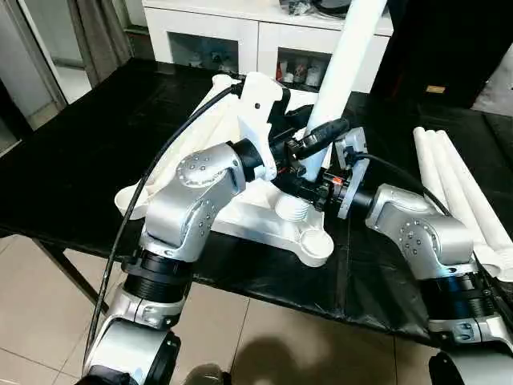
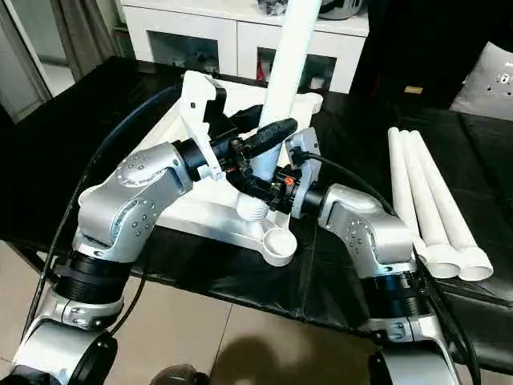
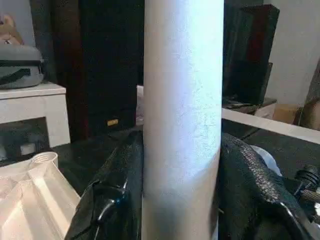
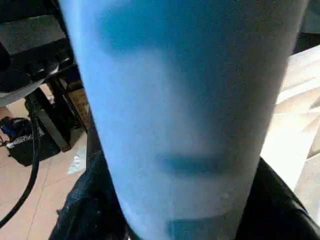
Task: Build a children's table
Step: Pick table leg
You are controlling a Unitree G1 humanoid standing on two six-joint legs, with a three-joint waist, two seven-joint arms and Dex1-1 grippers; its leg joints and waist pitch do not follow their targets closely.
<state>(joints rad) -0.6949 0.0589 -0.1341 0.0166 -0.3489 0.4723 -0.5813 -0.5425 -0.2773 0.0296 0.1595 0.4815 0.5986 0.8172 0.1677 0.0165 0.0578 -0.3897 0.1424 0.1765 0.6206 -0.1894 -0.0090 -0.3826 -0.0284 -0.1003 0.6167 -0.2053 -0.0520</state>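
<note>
A white cabinet [image 1: 256, 32] stands behind; beige tiled floor [image 1: 48, 313].

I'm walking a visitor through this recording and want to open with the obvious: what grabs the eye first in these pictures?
A tall white leg stands upright at the middle of the scene, with the left gripper and the right gripper both clamped on its lower part. It is held over the upside-down white tabletop on the black-covered work table. Three spare legs lie side by side on the robot's right.
</note>
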